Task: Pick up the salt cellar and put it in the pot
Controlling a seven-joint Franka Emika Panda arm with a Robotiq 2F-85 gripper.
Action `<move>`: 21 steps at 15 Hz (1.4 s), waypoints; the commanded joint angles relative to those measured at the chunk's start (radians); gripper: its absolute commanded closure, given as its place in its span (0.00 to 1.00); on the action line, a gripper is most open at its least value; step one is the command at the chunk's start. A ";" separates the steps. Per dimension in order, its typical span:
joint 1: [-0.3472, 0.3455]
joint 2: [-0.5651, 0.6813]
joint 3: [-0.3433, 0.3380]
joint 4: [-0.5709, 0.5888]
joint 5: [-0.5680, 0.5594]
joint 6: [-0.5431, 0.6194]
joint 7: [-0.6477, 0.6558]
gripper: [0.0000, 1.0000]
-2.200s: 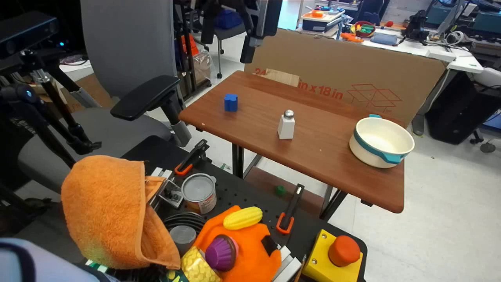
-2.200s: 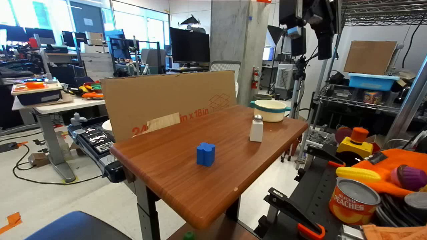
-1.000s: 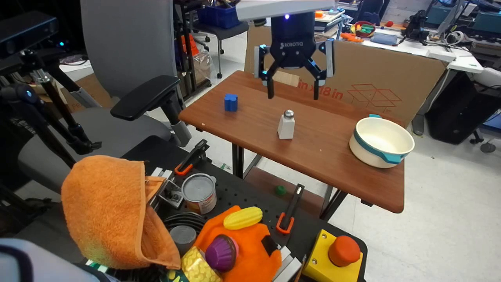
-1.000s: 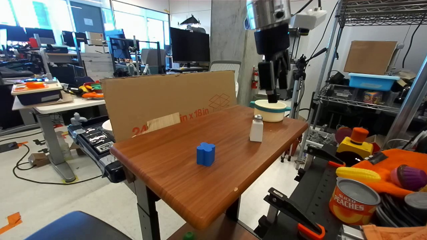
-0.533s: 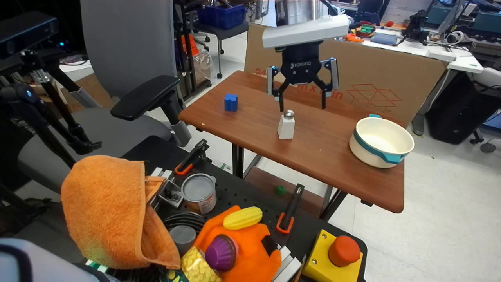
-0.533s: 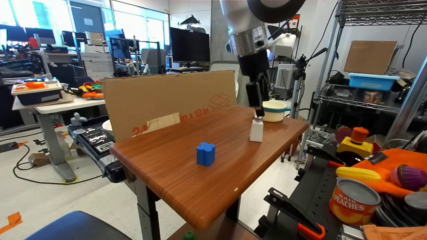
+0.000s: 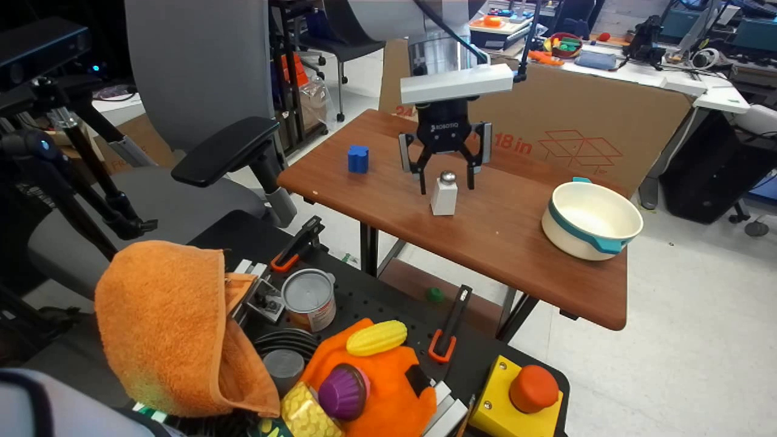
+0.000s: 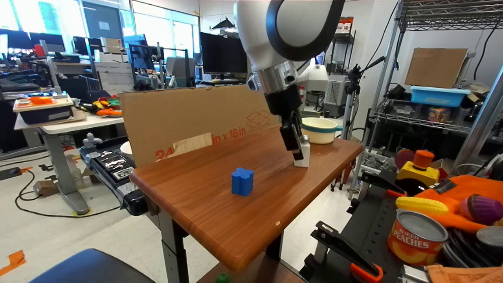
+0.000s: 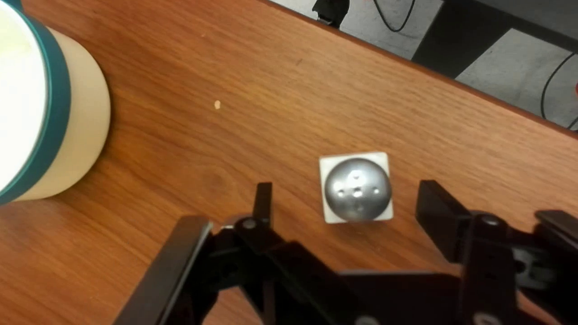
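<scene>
Salt cellar [image 9: 358, 189], cap holes [image 9: 341, 192] vis. wrist cam only

The windows [image 8: 155, 21] glow bright — grey chair [image 7: 200, 73], pale floor [image 7: 680, 297].

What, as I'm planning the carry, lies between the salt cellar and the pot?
The wrist view shows tabletop, a pale fleck and, nearer the salt cellar, one finger of the tool.

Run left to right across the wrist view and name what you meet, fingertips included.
Pot, cut off by the picture's edge → small pale speck → one black fingertip → salt cellar → the other black fingertip.
</scene>
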State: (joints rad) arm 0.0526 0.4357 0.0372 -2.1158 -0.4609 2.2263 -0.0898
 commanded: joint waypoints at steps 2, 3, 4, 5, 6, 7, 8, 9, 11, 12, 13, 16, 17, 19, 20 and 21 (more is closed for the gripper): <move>0.018 0.056 -0.004 0.081 0.050 -0.082 -0.028 0.58; 0.016 0.056 -0.004 0.091 0.070 -0.114 -0.023 0.66; 0.014 0.055 -0.004 0.101 0.087 -0.144 -0.020 0.73; 0.009 0.046 -0.005 0.109 0.110 -0.182 -0.018 0.81; 0.002 0.031 -0.007 0.113 0.134 -0.216 -0.016 0.88; -0.006 0.021 -0.009 0.122 0.160 -0.248 -0.013 0.88; -0.016 0.008 -0.012 0.127 0.184 -0.265 -0.015 0.88; -0.033 -0.013 -0.015 0.128 0.215 -0.268 -0.016 0.88; -0.068 -0.045 -0.029 0.138 0.273 -0.248 -0.010 0.88; -0.084 -0.053 -0.045 0.153 0.285 -0.224 0.002 0.88; -0.100 -0.055 -0.061 0.180 0.296 -0.223 0.009 0.88; -0.153 -0.039 -0.110 0.266 0.325 -0.217 0.037 0.88; -0.169 -0.028 -0.127 0.294 0.332 -0.216 0.056 0.88; -0.193 -0.003 -0.155 0.350 0.341 -0.233 0.098 0.88; -0.203 0.016 -0.165 0.378 0.345 -0.239 0.113 0.88; -0.208 0.037 -0.176 0.405 0.340 -0.243 0.138 0.88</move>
State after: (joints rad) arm -0.1444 0.4028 -0.1135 -1.8071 -0.1458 2.0007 -0.0119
